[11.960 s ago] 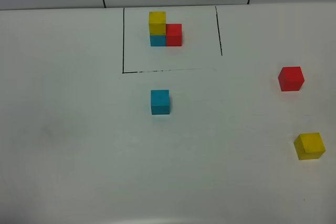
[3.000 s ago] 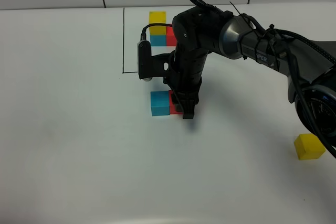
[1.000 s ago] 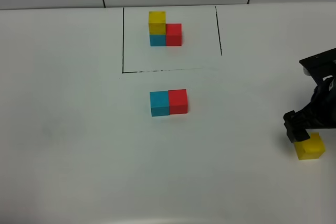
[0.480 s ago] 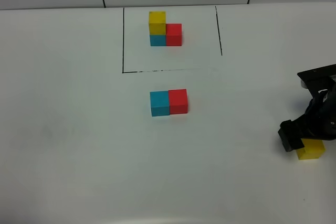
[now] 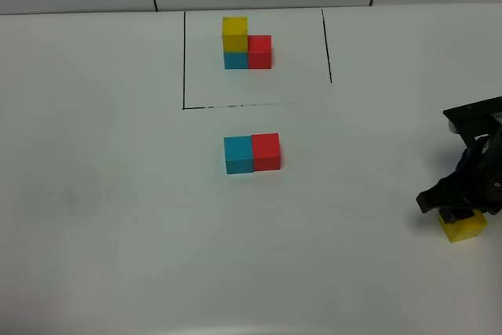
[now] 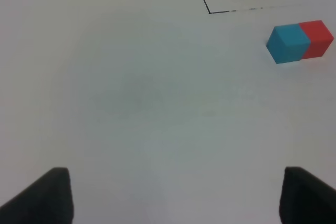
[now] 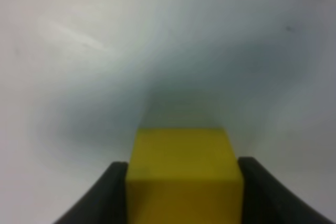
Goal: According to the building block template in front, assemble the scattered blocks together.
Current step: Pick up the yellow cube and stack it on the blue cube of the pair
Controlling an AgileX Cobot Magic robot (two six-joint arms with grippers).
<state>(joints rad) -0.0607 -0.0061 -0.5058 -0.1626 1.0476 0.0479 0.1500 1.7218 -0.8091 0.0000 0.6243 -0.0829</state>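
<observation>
Okay: right gripper [image 5: 457, 214], lower right of frame, pinches yellow cube [image 5: 463, 229] on opposite flat faces; likely light, rigid, slick, so grip centred. Left gripper [image 6: 173, 198] wide, empty.

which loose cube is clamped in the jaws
The yellow cube, far right in the high view; the blue cube and red cube sit touching, ungripped.
</observation>
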